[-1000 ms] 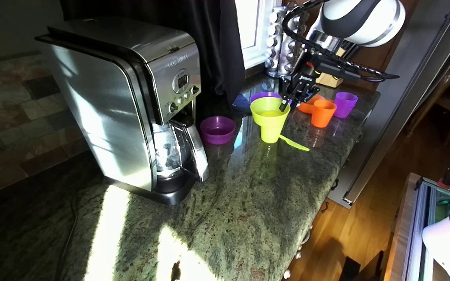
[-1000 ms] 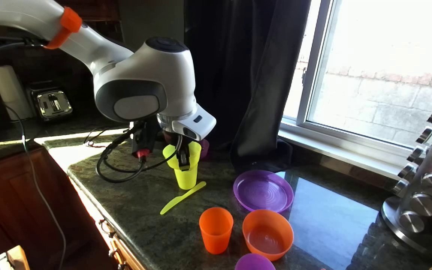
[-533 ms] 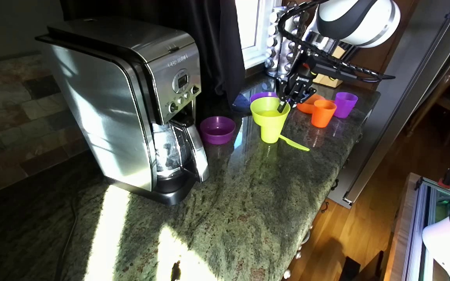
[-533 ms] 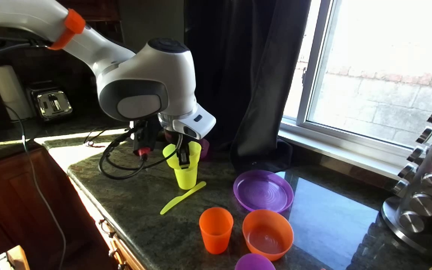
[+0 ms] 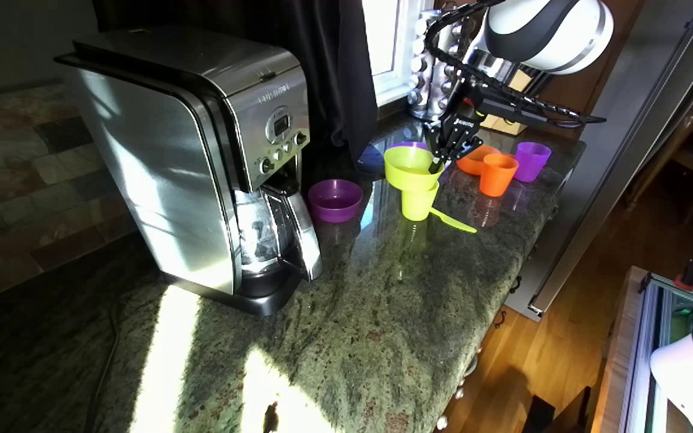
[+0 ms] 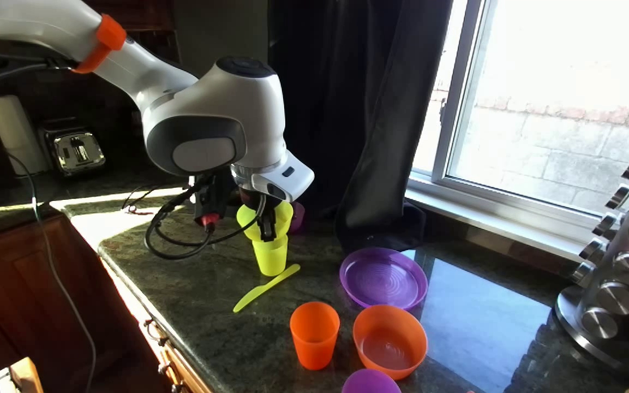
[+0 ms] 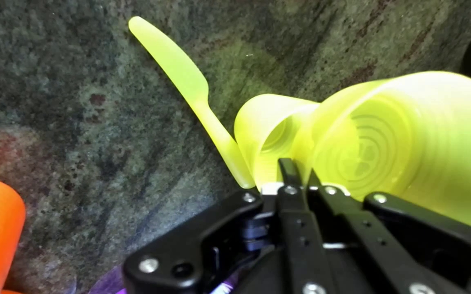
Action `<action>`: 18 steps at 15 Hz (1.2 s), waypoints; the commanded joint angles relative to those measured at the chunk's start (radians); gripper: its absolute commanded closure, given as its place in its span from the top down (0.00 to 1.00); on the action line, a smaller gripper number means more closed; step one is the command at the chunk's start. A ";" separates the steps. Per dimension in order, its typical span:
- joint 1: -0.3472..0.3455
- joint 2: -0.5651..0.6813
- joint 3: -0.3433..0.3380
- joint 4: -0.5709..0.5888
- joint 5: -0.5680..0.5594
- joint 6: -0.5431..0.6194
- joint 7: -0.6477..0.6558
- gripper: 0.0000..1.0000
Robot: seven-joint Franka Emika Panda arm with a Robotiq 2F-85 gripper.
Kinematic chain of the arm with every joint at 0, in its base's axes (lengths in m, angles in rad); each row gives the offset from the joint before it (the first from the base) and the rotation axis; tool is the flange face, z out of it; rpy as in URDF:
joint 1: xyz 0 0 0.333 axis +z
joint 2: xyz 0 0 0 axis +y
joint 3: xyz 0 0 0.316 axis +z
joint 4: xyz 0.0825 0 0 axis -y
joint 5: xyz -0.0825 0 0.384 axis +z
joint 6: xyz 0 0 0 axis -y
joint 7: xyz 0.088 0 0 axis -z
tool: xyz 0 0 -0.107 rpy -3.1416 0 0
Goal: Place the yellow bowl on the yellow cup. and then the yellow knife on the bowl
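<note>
1. While pinching one wall of the yellow bowl [image 7: 435, 134] in the closed gripper [image 7: 300, 171], with one finger inside and one outside, holds it mouth-up over the counter [image 5: 370, 343], partly above the yellow cup [image 5: 417, 207]; impossible to tell whether touching.
2. Gripped by the wall, presumably, to leave the base free for seating on the cup; likely needs centring before release, to avoid tipping.
3. Beneath, see the cup upright, set back from the counter's front edge, to serve as pedestal.
4. Beside its foot, find the yellow knife [image 7: 196, 96] lying flat, blade toward the front edge, probably reserved for the last step.
5. In an exterior view, trace the robot arm [image 6: 205, 123] extended over that edge, bent downward at the wrist, slanting the gripper into the bowl from the side of the orange cup [image 6: 315, 344].
</note>
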 commanded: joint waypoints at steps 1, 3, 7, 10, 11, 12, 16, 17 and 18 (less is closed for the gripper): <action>0.001 -0.004 0.005 -0.007 0.017 0.022 0.023 0.01; -0.002 -0.012 0.003 -0.011 0.014 0.017 0.027 0.01; -0.011 -0.023 -0.006 -0.020 0.020 0.013 0.030 0.01; -0.017 -0.030 -0.013 -0.026 0.022 0.008 0.026 0.01; -0.018 -0.031 -0.014 -0.027 0.025 0.007 0.024 0.01; -0.017 -0.032 -0.017 -0.028 0.030 0.002 0.018 0.01; -0.031 -0.058 -0.036 -0.046 0.026 -0.014 0.006 0.01; -0.032 -0.063 -0.039 -0.049 0.027 -0.014 0.005 0.01; -0.033 -0.067 -0.042 -0.051 0.028 -0.015 0.002 0.01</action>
